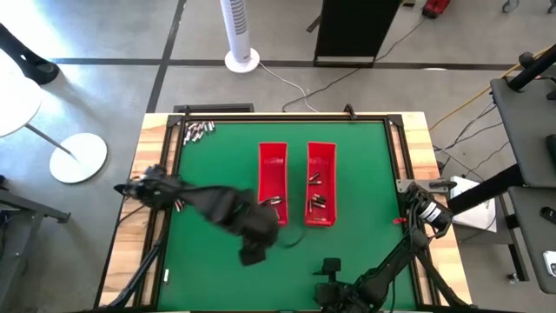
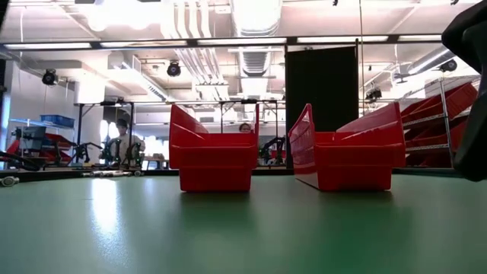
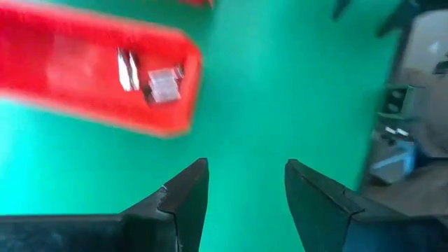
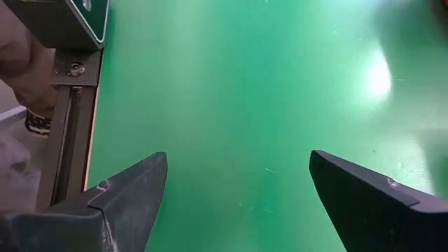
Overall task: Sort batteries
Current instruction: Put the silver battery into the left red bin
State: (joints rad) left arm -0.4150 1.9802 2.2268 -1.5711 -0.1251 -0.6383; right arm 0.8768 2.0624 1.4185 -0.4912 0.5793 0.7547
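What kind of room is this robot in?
Probably a robotics lab or workshop. The green table stands on a bare concrete floor with a tower fan, and behind the red trays are ceiling pipes and racks of equipment.

The left arm's dark bulk is covering the near end of the left red tray point(image 1: 272, 178) from above. In the left wrist view that tray point(image 3: 105, 77) is smearing, its batteries point(image 3: 150, 73) showing only as pale streaks, uncountable. Loose batteries point(image 1: 196, 130) at the far corner are appearing too small to distinguish.

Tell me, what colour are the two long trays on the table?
Both trays, left tray and right tray, are bright red. The high view shows it best.
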